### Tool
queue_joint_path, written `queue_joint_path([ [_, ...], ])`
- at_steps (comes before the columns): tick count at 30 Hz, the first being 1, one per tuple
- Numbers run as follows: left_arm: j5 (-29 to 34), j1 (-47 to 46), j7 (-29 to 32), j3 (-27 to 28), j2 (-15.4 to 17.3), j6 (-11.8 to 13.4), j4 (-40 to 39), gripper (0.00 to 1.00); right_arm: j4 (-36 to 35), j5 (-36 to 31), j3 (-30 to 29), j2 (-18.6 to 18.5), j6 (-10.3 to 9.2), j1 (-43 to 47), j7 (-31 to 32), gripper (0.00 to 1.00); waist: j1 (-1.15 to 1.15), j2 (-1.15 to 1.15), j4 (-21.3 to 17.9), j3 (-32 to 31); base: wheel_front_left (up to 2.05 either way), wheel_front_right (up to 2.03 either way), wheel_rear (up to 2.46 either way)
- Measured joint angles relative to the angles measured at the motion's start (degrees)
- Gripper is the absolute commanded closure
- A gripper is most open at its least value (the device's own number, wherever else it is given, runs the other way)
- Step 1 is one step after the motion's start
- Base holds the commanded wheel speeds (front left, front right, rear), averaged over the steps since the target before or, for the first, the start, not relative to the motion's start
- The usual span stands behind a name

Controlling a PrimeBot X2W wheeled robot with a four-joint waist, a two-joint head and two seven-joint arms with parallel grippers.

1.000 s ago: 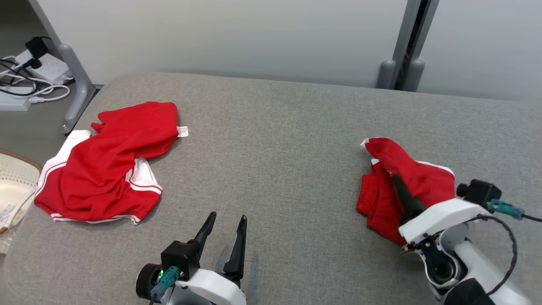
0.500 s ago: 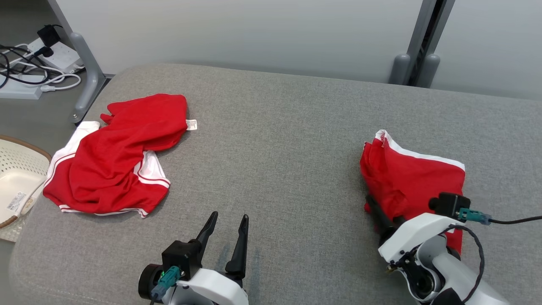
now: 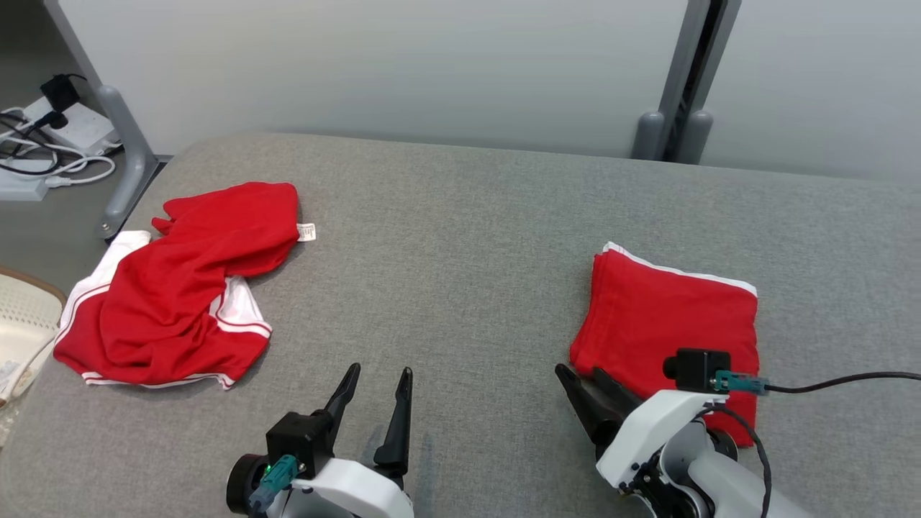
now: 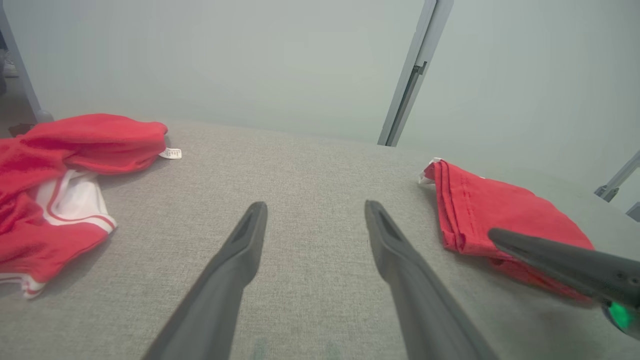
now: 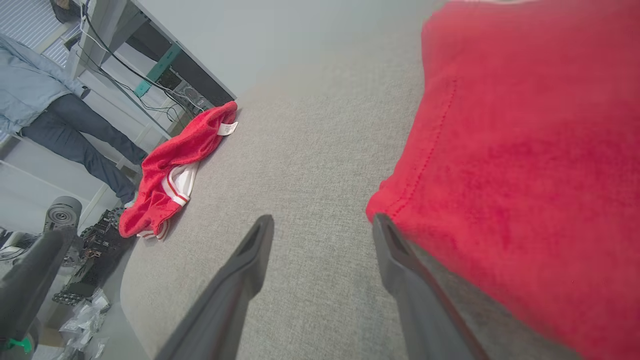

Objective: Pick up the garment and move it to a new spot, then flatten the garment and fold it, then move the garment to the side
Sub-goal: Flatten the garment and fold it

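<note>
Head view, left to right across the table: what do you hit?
white basket → crumpled red garment → left gripper → right gripper → folded red garment

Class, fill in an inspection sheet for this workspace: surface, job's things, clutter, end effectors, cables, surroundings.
Surface: grey fabric-covered top, flat.
Job's things: folded red garment lying flat on the right side, white trim along its far edge.
Clutter: crumpled red-and-white garment on the left side, label showing.
End effectors: left end effector open, over bare surface; right end effector open, by the folded garment's near-left corner, holding nothing.
Cables: black cable off the right wrist; tangled floor cables at far left.
Surroundings: pale wall, grey posts, pale basket, a person standing in the background.
</note>
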Motion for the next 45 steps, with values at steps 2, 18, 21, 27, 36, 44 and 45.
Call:
queue_joint_path([
  [2, 0.13, 0.27, 0.00, 0.47, 0.00, -0.02, -0.08, 0.00, -0.86, 0.02, 0.09, -0.22, 0.00, -0.14, -0.48, 0.00, 0.00, 0.00, -0.86, -0.51, 0.00, 0.00, 0.00],
  [18, 2.11, 2.06, 0.00, 8.88, 0.02, 0.48, -6.20, 0.00, -12.85, -26.05, -19.19, -13.44, 0.00, -1.02, -5.91, 0.00, 0.00, 0.00, -11.30, -3.21, 0.00, 0.00, 0.00],
  [21, 3.05, 2.59, 0.00, 10.51, 0.00, 0.59, -7.11, 0.00, -18.39, -32.72, -28.97, -11.50, 0.00, 4.80, -5.91, 0.00, 0.00, 0.00, -12.60, -3.10, 0.00, 0.00, 0.00],
  [27, 4.03, 4.15, 0.00, 12.25, 0.01, 0.47, -8.87, 0.00, -28.36, -43.64, -40.62, -4.67, 0.00, 14.97, -6.06, 0.00, 0.00, 0.00, -13.68, -2.77, 0.00, 0.00, 0.00],
  [36, 5.00, 7.23, 0.00, 12.35, 0.01, 0.63, -10.03, 0.00, -33.29, -49.51, -46.21, 1.16, 0.00, 22.00, -6.06, 0.00, 0.00, 0.00, -13.96, -3.23, 0.00, 0.00, 0.00],
  [44, 5.71, 7.81, 0.00, 11.80, 0.01, 0.64, -10.53, 0.00, -33.72, -50.71, -46.86, 2.43, 0.00, 22.90, -6.06, 0.00, 0.00, 0.00, -13.47, -3.40, 0.00, 0.00, 0.00],
  [45, 5.79, 7.81, 0.00, 11.74, 0.01, 0.64, -10.55, 0.00, -33.73, -50.92, -46.89, 2.53, 0.00, 22.93, -6.06, 0.00, 0.00, 0.00, -13.37, -3.39, 0.00, 0.00, 0.00],
])
